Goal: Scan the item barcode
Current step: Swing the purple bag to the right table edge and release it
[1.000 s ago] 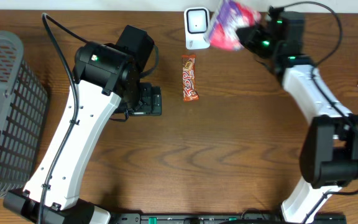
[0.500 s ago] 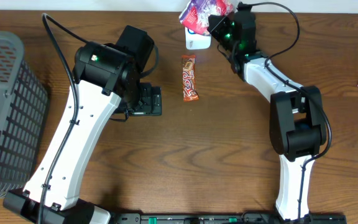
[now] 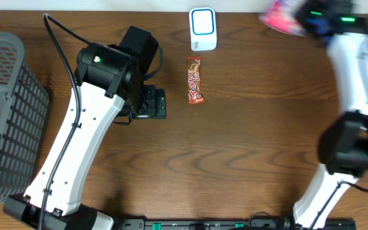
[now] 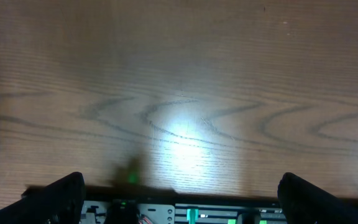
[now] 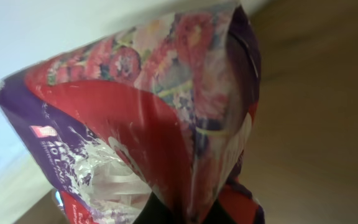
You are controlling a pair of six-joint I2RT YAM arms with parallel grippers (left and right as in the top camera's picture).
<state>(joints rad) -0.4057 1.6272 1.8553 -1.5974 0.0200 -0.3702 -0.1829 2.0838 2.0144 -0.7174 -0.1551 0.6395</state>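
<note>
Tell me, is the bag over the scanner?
No, the bag hangs well to the right of the scanner, which is uncovered.

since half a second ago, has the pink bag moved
Yes: the pink bag has swung right, away from the white scanner it was covering.

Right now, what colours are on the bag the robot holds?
The bag is red and purple with flowers, clearest in the right wrist view.
</note>
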